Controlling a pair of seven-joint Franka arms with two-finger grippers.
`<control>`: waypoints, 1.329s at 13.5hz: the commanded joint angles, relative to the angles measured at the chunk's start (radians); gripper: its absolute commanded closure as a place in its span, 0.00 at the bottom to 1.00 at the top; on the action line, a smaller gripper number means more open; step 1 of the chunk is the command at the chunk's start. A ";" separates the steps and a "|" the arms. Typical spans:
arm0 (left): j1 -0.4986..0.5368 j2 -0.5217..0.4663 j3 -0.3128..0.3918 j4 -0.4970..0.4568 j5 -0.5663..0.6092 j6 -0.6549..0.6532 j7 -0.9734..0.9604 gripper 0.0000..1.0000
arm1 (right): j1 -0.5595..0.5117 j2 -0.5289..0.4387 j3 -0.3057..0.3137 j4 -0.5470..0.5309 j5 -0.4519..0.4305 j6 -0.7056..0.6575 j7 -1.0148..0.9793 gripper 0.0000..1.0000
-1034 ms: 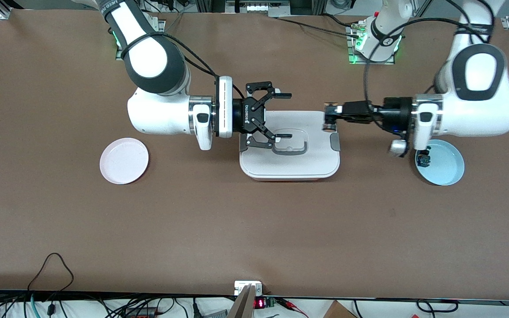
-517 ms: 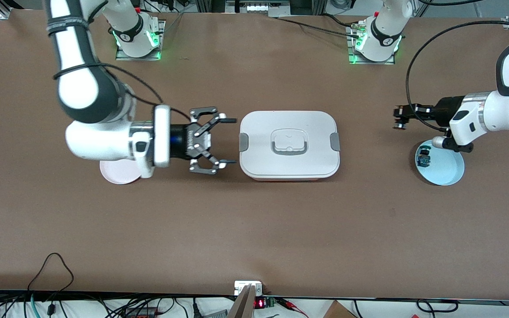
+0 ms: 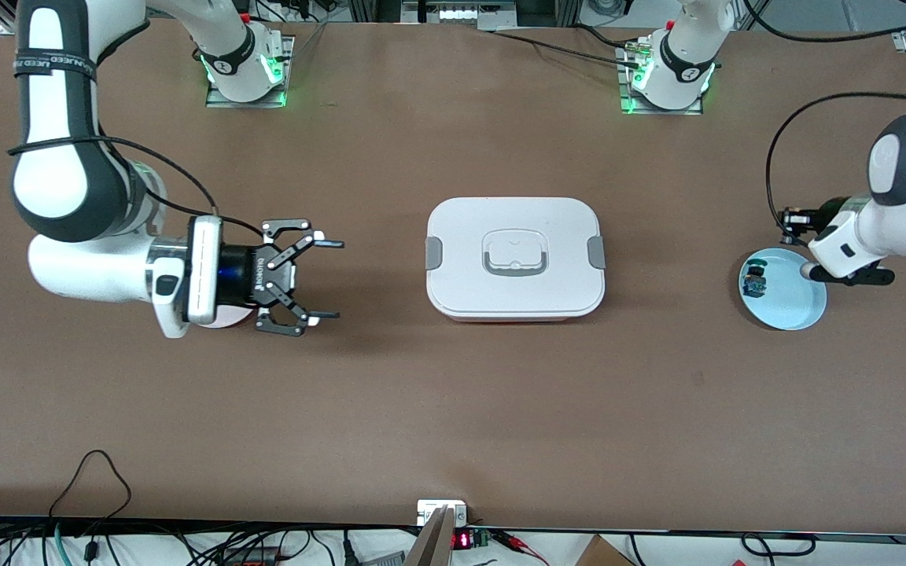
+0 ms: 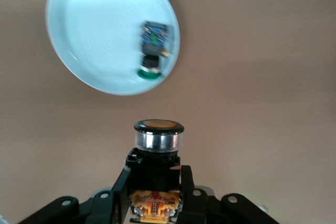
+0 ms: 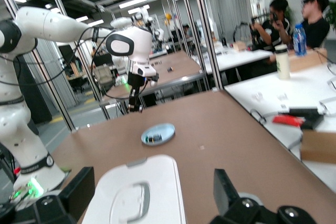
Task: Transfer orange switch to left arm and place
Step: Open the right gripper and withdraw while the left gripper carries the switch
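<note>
my right gripper [image 3: 319,279] hung with fingers spread wide, holding nothing, half hiding a pink plate [image 3: 226,321] at the box's [image 3: 514,257] nine o'clock. at its three o'clock, my left gripper [image 4: 155,179] stayed clamped on the orange switch [image 4: 158,148] above the blue plate [image 3: 797,303], barely visible from the front.

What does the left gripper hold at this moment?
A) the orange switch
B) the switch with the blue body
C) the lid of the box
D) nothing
A: in the left wrist view the left gripper is shut on the orange switch, above the table beside the blue plate.
</note>
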 commanded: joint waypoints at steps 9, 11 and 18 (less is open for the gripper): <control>0.147 0.199 -0.012 -0.114 0.254 0.492 -0.006 1.00 | -0.030 -0.051 -0.118 -0.018 -0.503 -0.007 0.490 0.00; 0.159 0.225 -0.011 -0.114 0.283 0.522 0.002 1.00 | -0.030 -0.054 -0.119 -0.009 -0.591 0.001 0.651 0.00; 0.170 0.282 -0.012 -0.094 0.404 0.561 0.008 0.70 | -0.021 -0.074 -0.102 0.028 -1.022 0.031 1.200 0.00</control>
